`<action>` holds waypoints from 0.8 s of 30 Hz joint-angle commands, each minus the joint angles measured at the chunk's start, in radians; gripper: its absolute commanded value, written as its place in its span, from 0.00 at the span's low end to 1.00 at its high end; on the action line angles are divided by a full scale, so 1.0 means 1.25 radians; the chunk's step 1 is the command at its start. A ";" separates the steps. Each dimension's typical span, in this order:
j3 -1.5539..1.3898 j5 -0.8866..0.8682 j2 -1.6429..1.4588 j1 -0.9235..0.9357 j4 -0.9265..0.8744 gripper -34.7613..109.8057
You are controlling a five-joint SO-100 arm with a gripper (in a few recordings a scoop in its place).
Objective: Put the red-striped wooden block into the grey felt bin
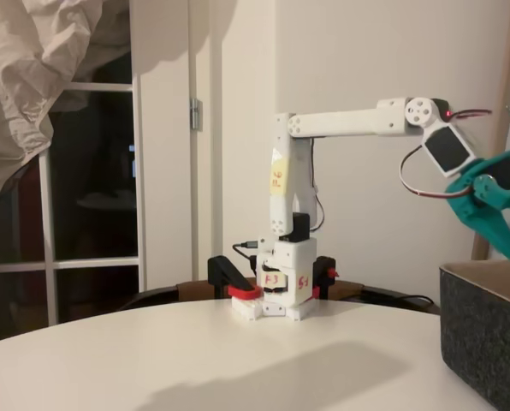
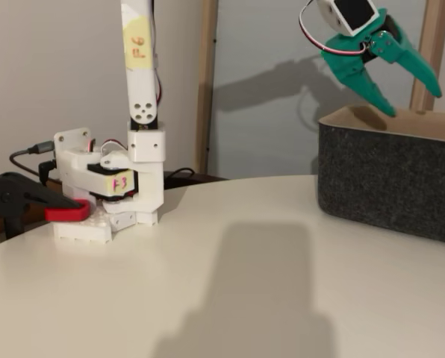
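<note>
White round table (image 1: 152, 360), pale walls, dark window (image 1: 92, 188), crumpled sheet (image 1: 32, 77).

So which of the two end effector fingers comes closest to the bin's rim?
The left-hand finger in a fixed view, tip just above the grey felt bin rim; the other finger splays right and higher, end effector open.
</note>
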State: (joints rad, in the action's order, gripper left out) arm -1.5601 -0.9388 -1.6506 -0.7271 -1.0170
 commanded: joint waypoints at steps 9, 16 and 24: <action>0.012 0.052 -0.259 -0.045 -0.228 0.40; -0.076 0.053 -0.477 0.010 -0.334 0.40; -0.126 -0.187 -0.677 0.394 -0.442 0.31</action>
State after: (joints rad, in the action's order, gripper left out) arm -1.7073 -1.0600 -2.4007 -0.4188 -1.5171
